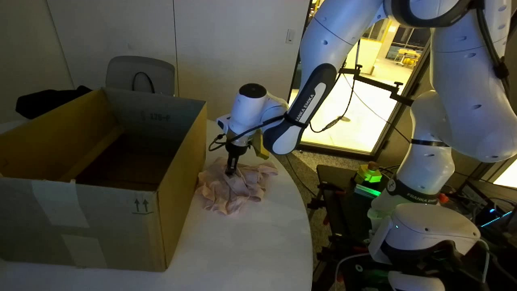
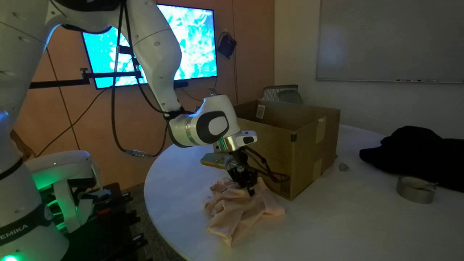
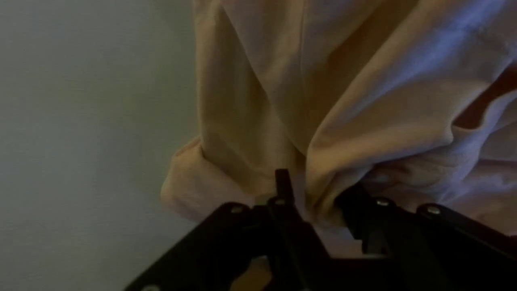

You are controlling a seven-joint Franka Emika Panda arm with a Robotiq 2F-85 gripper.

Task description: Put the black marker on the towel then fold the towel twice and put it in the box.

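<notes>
The pale pink-peach towel lies crumpled on the white table in both exterior views and fills much of the wrist view. The large cardboard box stands open-topped right beside it, and also shows in an exterior view. My gripper points down into the towel, and also shows in an exterior view. In the wrist view its fingers stand partly apart with a towel fold between them. The right finger touches the fold; a gap shows at the left finger. The black marker is hidden or out of view.
A grey tape roll and a black cloth lie on the table past the box. A small crumpled scrap is near the box. The round table's edge curves close to the towel. A grey chair stands behind.
</notes>
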